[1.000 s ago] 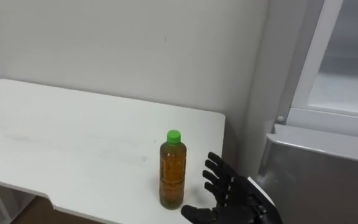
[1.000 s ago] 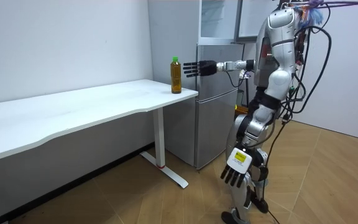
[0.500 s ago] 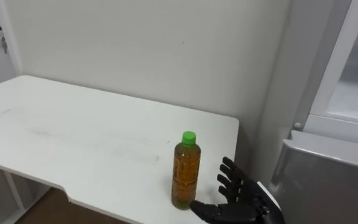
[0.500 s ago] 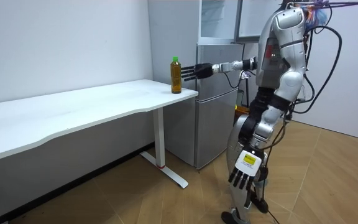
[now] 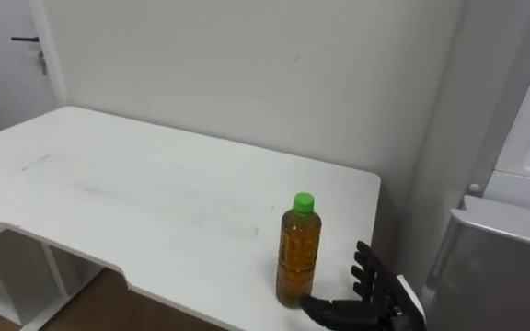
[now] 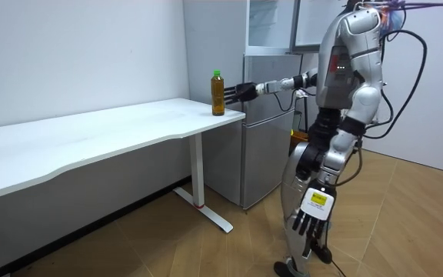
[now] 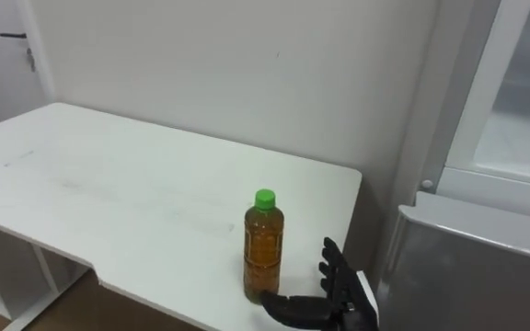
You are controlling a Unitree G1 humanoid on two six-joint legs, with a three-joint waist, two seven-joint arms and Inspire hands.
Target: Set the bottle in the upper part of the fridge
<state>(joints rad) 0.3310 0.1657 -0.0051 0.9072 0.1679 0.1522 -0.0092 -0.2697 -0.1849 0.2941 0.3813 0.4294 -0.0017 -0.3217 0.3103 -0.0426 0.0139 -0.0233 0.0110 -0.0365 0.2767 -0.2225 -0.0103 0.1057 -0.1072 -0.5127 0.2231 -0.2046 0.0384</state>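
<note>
Our right hand (image 5: pixel 364 296): fingers spread wide, thumb stretched toward bottle base, nothing gripped; contact unclear. Palm faces bottle (image 5: pixel 298 253), we judge ready to wrap its side. Bottle upright, capped, near table (image 5: pixel 155 198) corner. Fridge (image 5: pixel 502 267) just right, so short carry. Left hand (image 6: pixel 306 225) hangs relaxed, empty.

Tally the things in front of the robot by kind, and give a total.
bottle: 1
table: 1
fridge: 1
Total: 3
</note>
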